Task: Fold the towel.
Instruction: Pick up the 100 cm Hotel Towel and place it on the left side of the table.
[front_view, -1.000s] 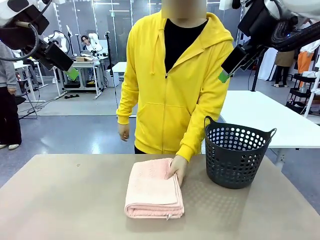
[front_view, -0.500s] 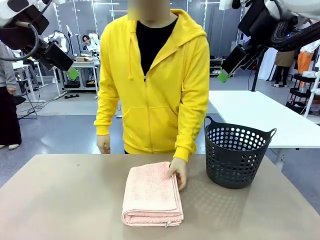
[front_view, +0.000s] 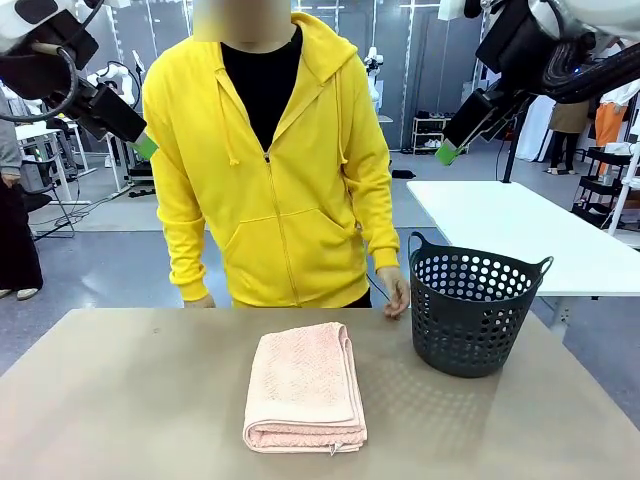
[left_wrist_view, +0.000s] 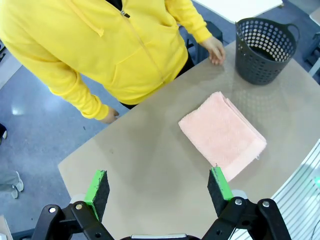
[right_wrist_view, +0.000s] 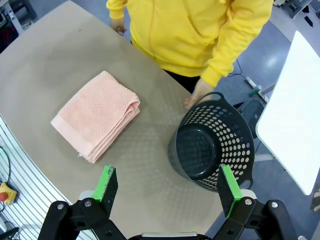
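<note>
Though folded thick, towel (front_view: 305, 390) salmon-pink

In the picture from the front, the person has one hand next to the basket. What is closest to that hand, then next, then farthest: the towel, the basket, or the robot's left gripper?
1. The basket: right beside the hand, on the table's right side.
2. The towel: lying folded mid-table, nearer the camera.
3. The left gripper: raised high at the left, open.

You see a grey-blue floor (front_view: 120, 260), a white table (front_view: 510, 230) at your right, glass partitions (front_view: 215, 40) behind, a far workbench (front_view: 40, 132) at left, a black shelf cart (front_view: 612, 180)
</note>
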